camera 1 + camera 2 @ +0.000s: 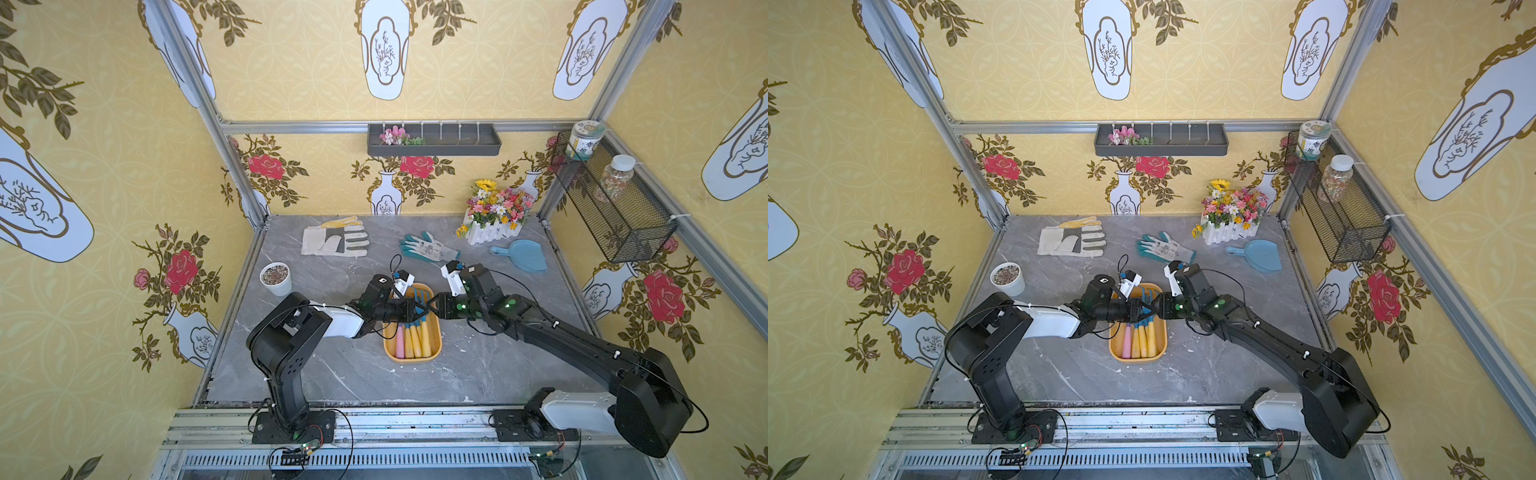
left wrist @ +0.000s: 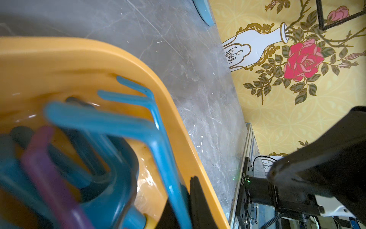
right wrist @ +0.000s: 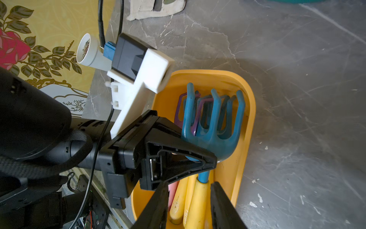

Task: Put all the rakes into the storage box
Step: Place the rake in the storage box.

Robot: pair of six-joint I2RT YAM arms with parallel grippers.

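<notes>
right gripper (image 3: 189, 182) is set part-open above rake (image 3: 210, 138); left gripper (image 3: 214, 161) is clamped on its neck, likely seating it in storage box (image 3: 251, 111).

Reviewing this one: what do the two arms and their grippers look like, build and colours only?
Left arm and right arm are black jointed links, each with one white shell. Thin black cables loop along them; green lights glow on the right one. A white camera bracket sits at each wrist. Left gripper and right gripper are black with tapering triangular fingers.
</notes>
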